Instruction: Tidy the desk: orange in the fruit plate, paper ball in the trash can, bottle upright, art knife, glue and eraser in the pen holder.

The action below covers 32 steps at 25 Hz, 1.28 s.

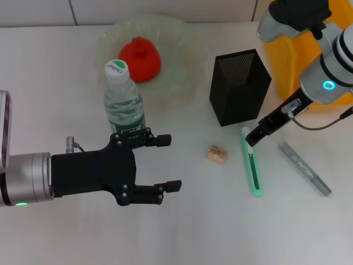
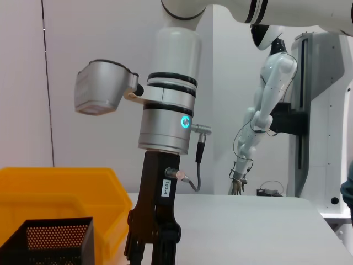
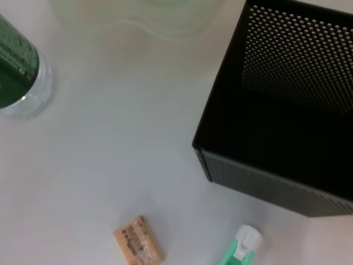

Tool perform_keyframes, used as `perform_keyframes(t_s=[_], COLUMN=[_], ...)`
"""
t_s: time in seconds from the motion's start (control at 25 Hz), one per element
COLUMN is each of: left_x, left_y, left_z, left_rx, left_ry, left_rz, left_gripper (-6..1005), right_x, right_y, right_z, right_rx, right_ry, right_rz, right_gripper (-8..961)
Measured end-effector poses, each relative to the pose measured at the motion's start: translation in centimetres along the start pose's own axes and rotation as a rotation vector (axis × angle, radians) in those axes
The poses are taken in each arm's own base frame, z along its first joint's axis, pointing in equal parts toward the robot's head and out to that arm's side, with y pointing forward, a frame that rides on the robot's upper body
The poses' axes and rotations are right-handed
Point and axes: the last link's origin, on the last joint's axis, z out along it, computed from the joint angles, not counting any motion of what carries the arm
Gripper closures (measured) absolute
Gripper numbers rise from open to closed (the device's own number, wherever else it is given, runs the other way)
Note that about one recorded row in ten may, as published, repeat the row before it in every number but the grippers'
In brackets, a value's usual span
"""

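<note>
From the head view, the orange (image 1: 140,59) sits in the plate (image 1: 182,41) at the back of the table (image 1: 182,232). The bottle (image 1: 123,100) stands upright just in front of the plate, cap up. The left gripper (image 1: 165,163) hovers in front of the bottle, its fingers (image 1: 167,186) spread wide and holding nothing. The pen holder (image 1: 240,86) stands upright to the right of the plate, and the yellow trash can (image 1: 287,66) is behind it, partly hidden by the right arm. The eraser (image 1: 217,154) lies in front of the holder. Beside it the knife (image 1: 252,161) lies flat, and the right gripper (image 1: 255,136) is down at its far end; its fingers are spread. The glue (image 1: 304,168) lies apart to the right of the knife.

The left wrist view shows the right gripper (image 2: 153,243) reaching down, with the trash can (image 2: 60,193) and the holder (image 2: 52,237) beside it.

The right wrist view looks down on the holder (image 3: 276,143), the eraser (image 3: 138,240), the white end of the knife (image 3: 241,247), the base of the bottle (image 3: 22,77) and the plate's rim (image 3: 154,22).
</note>
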Motion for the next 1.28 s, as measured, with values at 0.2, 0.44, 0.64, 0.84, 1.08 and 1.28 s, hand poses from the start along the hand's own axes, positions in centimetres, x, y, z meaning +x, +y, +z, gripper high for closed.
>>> perform_keyframes(t_s=[0.2,0.44,0.64,0.84,1.08,1.28], left_x=[0.0,0.2,0.5,0.7,0.7,0.6], left_y=[0.1,0.9,1.5,1.7,1.7,1.8], left_z=[-0.1,-0.7,-1.4,-1.7,-1.8,-1.9], left_rx=[0.004,-0.012,0.003,-0.001,0.01,0.012], left_ry=[0.004,0.046,0.098,0.116,0.121,0.121], left_rz=[-0.004,-0.02,-0.035,-0.044,-0.042,-0.042], left_gripper=[170,170,170,170,170,170], right_x=[-0.7,-1.6,-2.1,-2.3,-2.1,-2.0], right_y=[0.3,1.8,2.6,2.9,3.4,3.4], right_z=[0.1,0.3,0.6,1.2,2.1,2.3], right_rx=[0.011,0.039,0.06,0.074,0.1,0.106], right_ry=[-0.007,0.021,0.043,0.055,0.073,0.073], right_rz=[-0.019,-0.071,-0.097,-0.105,-0.108,-0.102], right_gripper=[214,214,214,214,215,215])
